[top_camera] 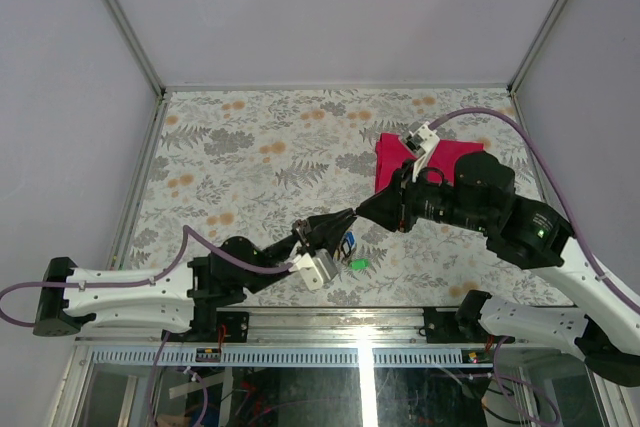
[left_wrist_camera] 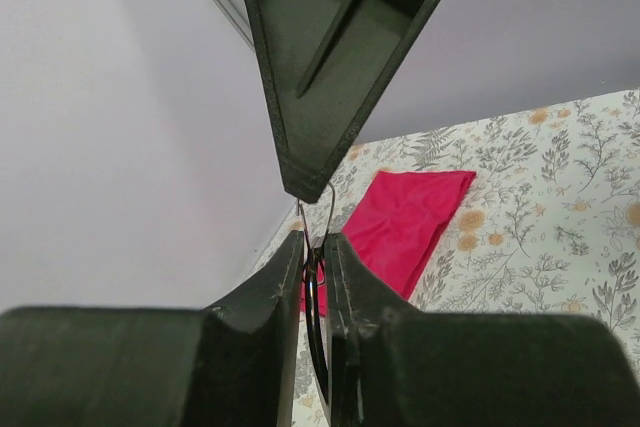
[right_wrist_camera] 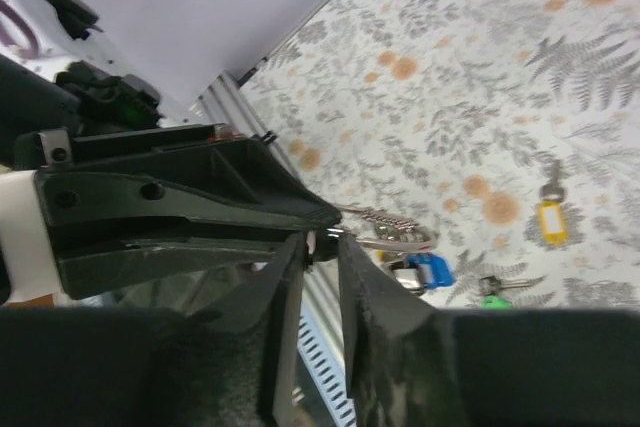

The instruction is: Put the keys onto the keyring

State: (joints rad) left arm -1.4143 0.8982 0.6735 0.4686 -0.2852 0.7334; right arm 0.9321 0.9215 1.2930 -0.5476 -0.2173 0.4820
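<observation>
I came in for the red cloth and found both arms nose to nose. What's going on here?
Both arms meet tip to tip above the flowered table. The left pincer is pinched on the thin wire keyring. The right pincer has its tips at the same spot, though its grip is unclear. The blue key and green key sit close by, and the yellow key lies apart on the table.
</observation>
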